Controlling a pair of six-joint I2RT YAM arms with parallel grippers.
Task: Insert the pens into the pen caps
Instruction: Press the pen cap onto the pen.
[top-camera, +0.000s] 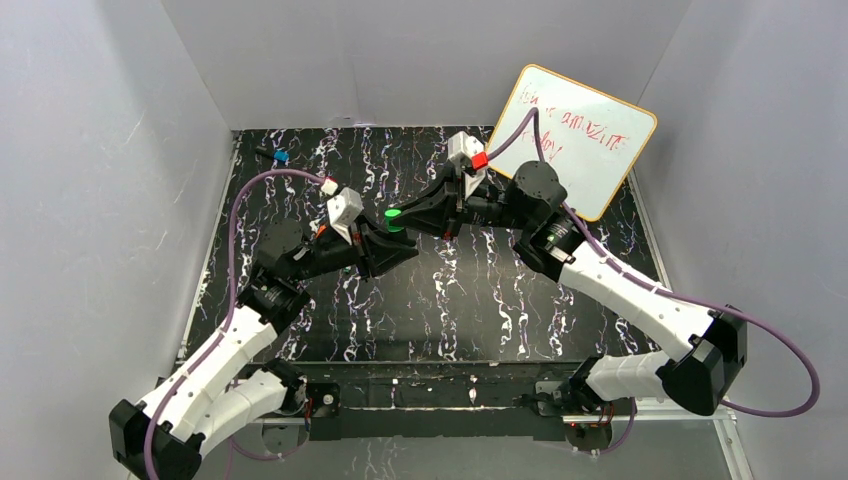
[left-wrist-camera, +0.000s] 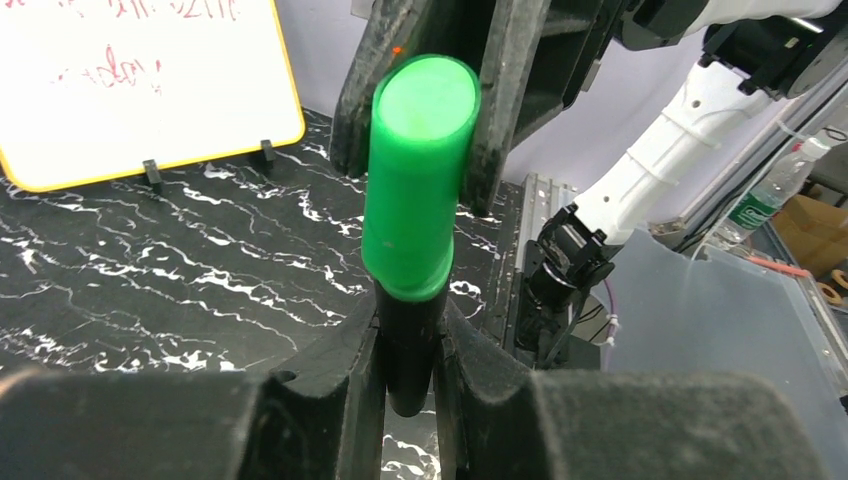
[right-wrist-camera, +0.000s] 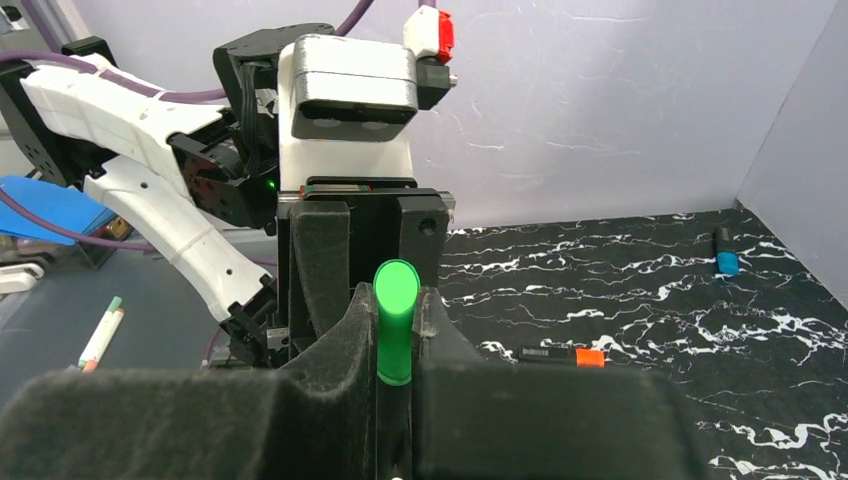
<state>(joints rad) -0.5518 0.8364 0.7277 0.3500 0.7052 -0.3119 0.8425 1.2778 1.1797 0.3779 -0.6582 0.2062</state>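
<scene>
We see both arms meeting above the middle of the black marbled table (top-camera: 450, 300), a bit toward its far edge. The left gripper (left-wrist-camera: 408, 335) is clamped on the body of a black marker (left-wrist-camera: 405, 385), fingers tight on both sides. A green cap (left-wrist-camera: 420, 170) sits over the marker's top end; we cannot tell if it is fully seated. The right gripper (right-wrist-camera: 395, 300) is closed on that green cap, pinching it from both sides. The held marker and cap are off the table surface.

An orange-tipped marker (right-wrist-camera: 563, 355) lies flat on the left half of the table. A blue-capped marker (top-camera: 280, 157) lies near the far left corner. The whiteboard (top-camera: 585, 140) leans at the far right corner.
</scene>
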